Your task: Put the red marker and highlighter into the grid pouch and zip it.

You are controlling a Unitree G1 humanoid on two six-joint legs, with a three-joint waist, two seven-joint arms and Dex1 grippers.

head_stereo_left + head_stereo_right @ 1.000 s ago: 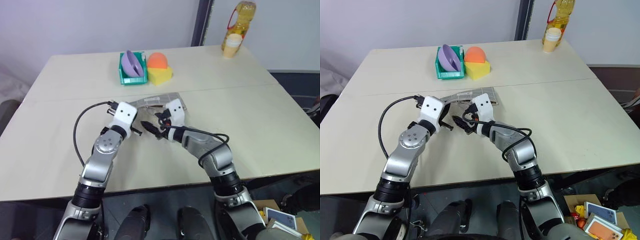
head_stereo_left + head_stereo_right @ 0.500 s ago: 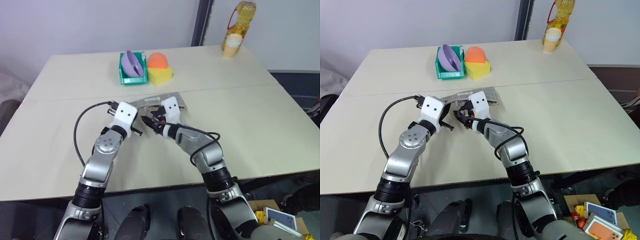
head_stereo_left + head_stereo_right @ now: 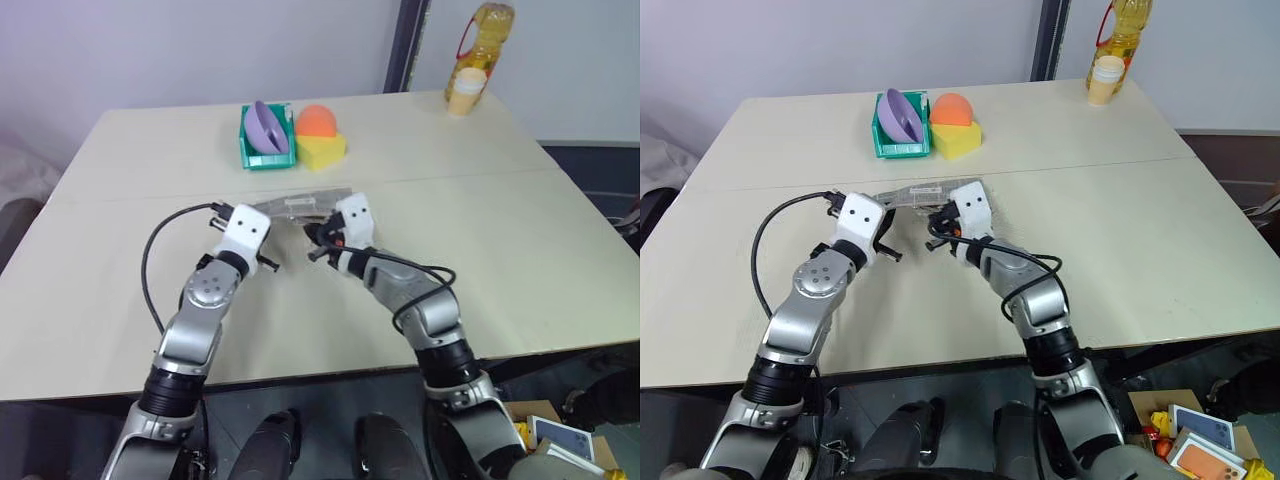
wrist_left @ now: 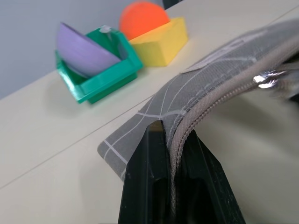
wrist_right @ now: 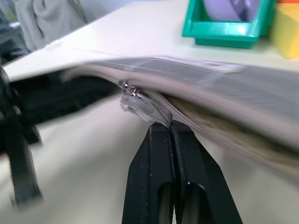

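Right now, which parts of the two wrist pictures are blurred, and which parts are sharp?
Left wrist view: grid pouch edge sharp beside the fingers, green bin softer. Right wrist view: pouch smeared by blur, zipper pull hazy, black fingers sharp.

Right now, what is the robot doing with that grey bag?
The robot is zipping up the grid pouch on the table. Its left gripper is shut on the pouch's end by the zipper, holding it steady. Its right gripper is pinched shut on the clear zipper pull, ready to drag it along. The zipper pull sits a little way along from the end the left gripper holds. Behind the pouch sit a green bin with a purple bowl, a yellow block and an orange ball.
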